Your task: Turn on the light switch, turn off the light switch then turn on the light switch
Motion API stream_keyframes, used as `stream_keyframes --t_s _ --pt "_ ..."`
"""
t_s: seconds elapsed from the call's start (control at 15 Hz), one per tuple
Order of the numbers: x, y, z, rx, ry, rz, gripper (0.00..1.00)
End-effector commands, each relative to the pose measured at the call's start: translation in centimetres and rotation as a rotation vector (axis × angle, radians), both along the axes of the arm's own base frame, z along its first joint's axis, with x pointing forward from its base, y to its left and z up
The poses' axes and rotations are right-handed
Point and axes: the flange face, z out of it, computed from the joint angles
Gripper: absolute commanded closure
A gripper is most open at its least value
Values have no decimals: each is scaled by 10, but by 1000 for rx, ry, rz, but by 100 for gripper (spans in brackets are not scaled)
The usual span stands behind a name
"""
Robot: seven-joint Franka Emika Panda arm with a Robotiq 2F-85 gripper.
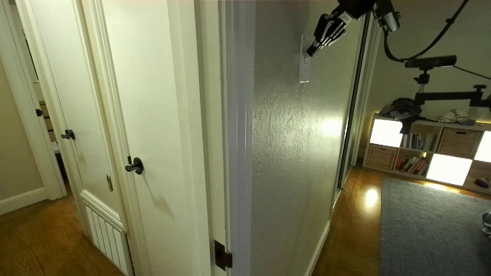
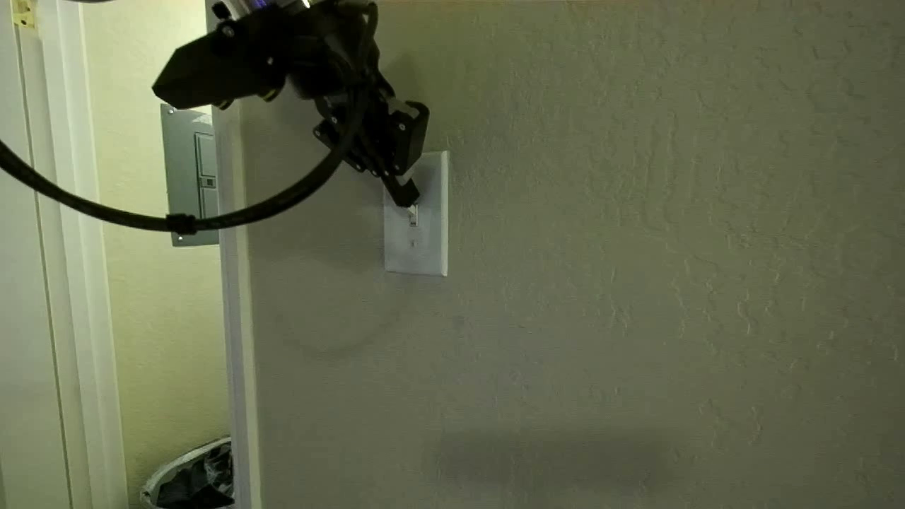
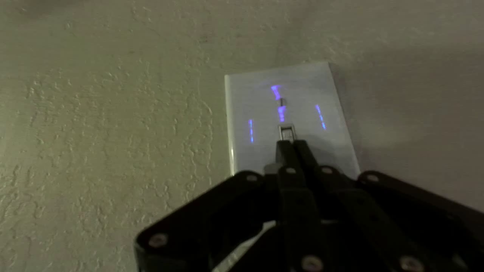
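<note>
The light switch is a pale upright wall plate with a small toggle in a slot. It shows in both exterior views [image 1: 303,73] [image 2: 428,251] and in the wrist view [image 3: 253,102], where it appears upside down. My gripper [image 2: 403,194] is at the plate's middle, angled down, its black fingertips just above the toggle [image 2: 413,211] and touching or nearly touching it. The fingertips also show in an exterior view [image 1: 310,51]. In the wrist view the gripper's fingers [image 3: 292,143] are closed together with a thin gap. They hide part of the slot, and I see nothing held between them.
The textured wall [image 2: 636,283] surrounds the plate. A doorframe edge [image 1: 239,134] is beside it. A black cable [image 2: 261,212] hangs from the arm. A camera on a mount [image 1: 431,61] stands beyond. A grey panel [image 2: 185,177] and a bin [image 2: 187,470] are past the doorway.
</note>
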Motion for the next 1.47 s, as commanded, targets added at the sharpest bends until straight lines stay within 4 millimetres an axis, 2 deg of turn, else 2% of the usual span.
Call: stream_keyframes --t_s 0.0,0.47,0.67,1.0,1.4 --pt "3 0 -7 16 -1 4 94" --pt "-3 -4 -39 59 65 -16 94" --pt "-9 -2 -27 41 49 -17 94" --pt "-21 5 -21 -21 67 5 94" --pt "-33 9 -32 -71 110 9 94"
